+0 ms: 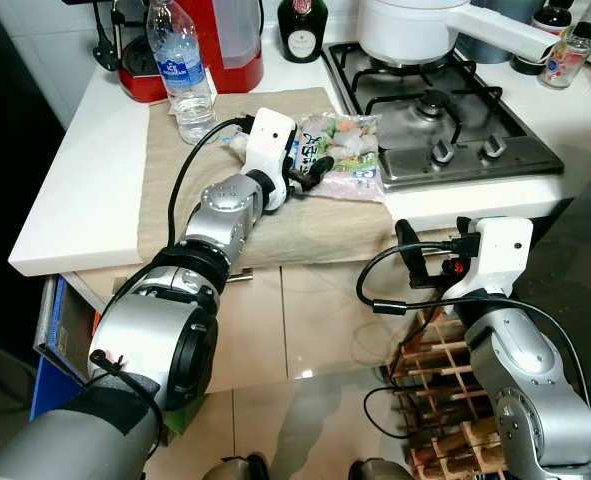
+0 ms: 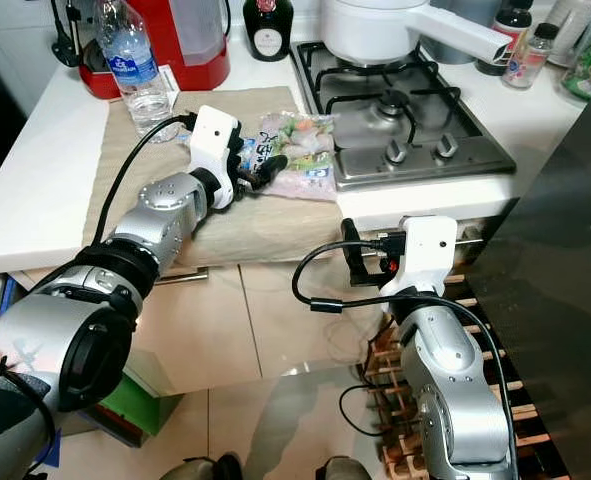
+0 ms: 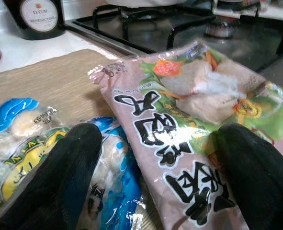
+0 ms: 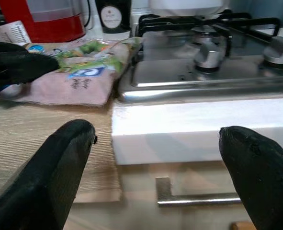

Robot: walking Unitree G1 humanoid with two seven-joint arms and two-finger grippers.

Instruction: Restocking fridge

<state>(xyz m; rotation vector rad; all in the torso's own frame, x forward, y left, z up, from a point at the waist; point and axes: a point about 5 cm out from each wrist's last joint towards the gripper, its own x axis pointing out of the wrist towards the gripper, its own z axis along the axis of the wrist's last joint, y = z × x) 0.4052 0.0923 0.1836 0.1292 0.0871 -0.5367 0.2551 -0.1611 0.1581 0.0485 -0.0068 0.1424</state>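
A pink and green frozen food bag point(image 1: 347, 150) lies on a beige cloth point(image 1: 305, 225) on the counter, next to the hob. A second bag, blue and green point(image 3: 40, 143), lies beside it and partly under it. My left gripper point(image 1: 310, 172) reaches over the cloth and stands open, its fingers point(image 3: 69, 177) straddling the near edge of both bags. My right gripper point(image 1: 420, 255) is held in front of the counter edge, open with nothing between its fingers point(image 4: 60, 167).
A water bottle point(image 1: 180, 70) and a red coffee machine stand at the back of the cloth. A gas hob point(image 1: 435, 110) with a white pot point(image 1: 415, 25) is to the right. A dark bottle point(image 1: 302, 28) stands behind. A wooden rack point(image 1: 445, 380) sits on the floor.
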